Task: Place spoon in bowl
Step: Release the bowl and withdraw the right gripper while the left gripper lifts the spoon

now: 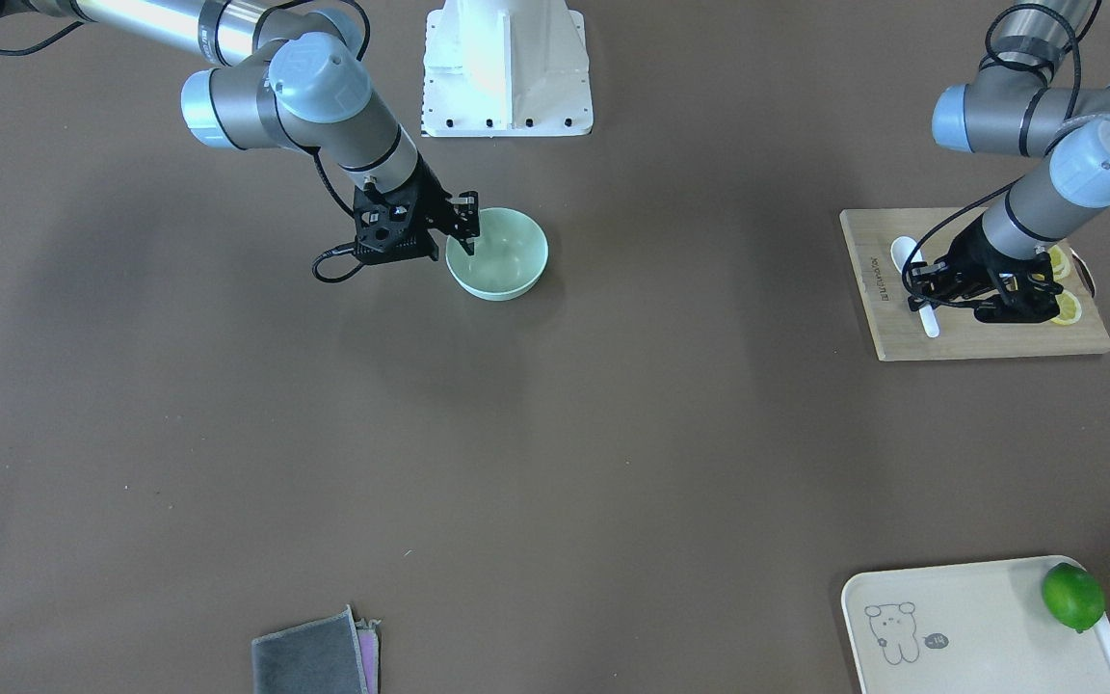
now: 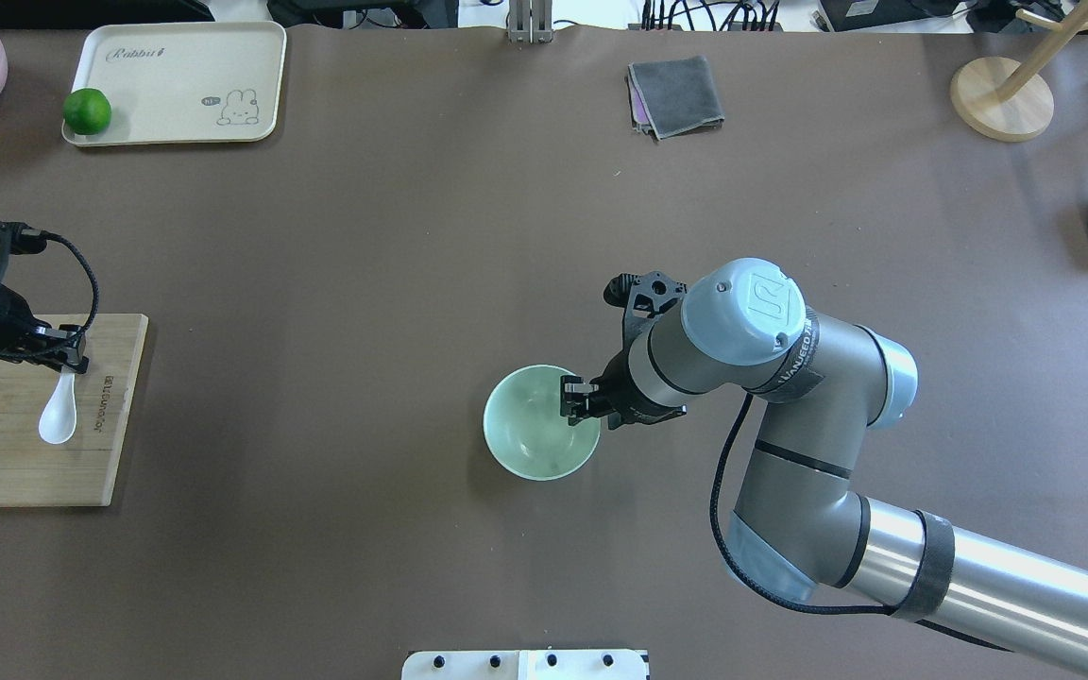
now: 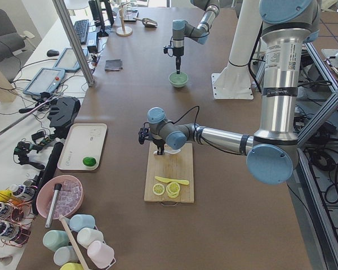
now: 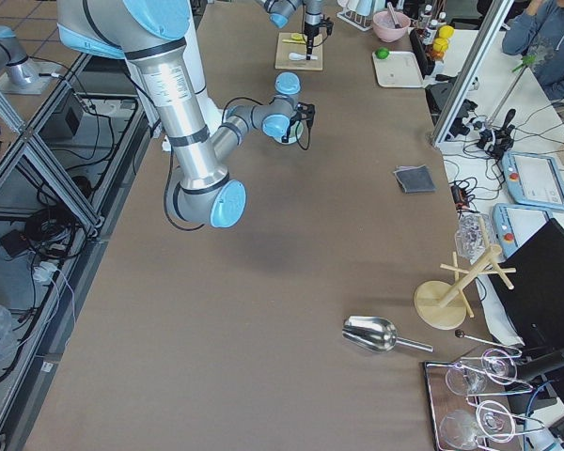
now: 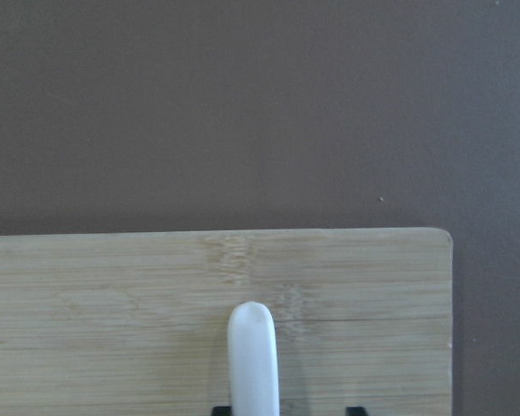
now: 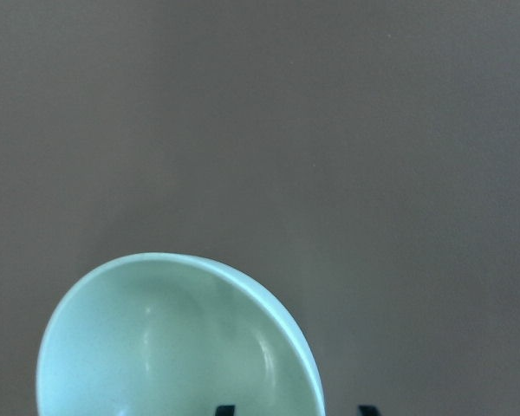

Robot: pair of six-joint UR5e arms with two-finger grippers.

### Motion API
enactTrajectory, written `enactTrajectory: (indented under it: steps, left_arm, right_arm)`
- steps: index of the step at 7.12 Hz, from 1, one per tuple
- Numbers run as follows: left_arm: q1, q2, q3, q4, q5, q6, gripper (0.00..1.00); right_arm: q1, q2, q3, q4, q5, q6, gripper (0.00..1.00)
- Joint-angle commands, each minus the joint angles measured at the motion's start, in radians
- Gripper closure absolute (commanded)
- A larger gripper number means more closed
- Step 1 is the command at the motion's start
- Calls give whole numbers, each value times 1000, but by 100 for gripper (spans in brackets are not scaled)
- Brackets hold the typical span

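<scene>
**Grippers spread at spoon and bowl, spoon on the board**

Left gripper (image 2: 72,359) points down over the wooden cutting board (image 2: 25,453), its arm coming in low from the table's left edge with the wrist bent toward the board. Its fingers stand apart on either side of the spoon's handle, wider than the handle. The wrist view does not settle whether either finger touches it. The spoon (image 2: 58,420) lies flat on the board, well apart from the bowl (image 2: 530,430).

The right arm reaches in from the near right corner, elbow folded and wrist turned down. The right gripper (image 2: 574,397) hangs at the bowl's rim on the robot's right side. Its fingers are parted, one tip over the inside and one outside the rim.

Counted: two arms, one spoon, one bowl standing on the bare table near the middle, and one board. The board also carries one yellow knife (image 3: 172,180) and lemon slices (image 3: 166,189) too overlapped to number. At the far edge are one cream tray (image 2: 176,76), one lime (image 2: 87,110) on it and one grey cloth (image 2: 676,94).
</scene>
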Motion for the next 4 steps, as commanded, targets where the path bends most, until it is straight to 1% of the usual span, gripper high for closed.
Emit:
enactTrajectory:
  steps: [1,2,3,4]
  left_arm:
    - [-1,-3,-26,2,-4,5,100]
    - [-1,-3,-73,10,-13,-4,100]
    - [-1,-13,-134,27,-30,-10,100]
    - [-1,-76,-171,63,-63,-103,100]
  right_arm:
    - [3,-7,42,-4,-1,16,0]
    - [21,-10,71,-43,5,16,0]
    - [46,-17,121,-105,10,15,0]
    - [78,-57,151,-119,26,1,0]
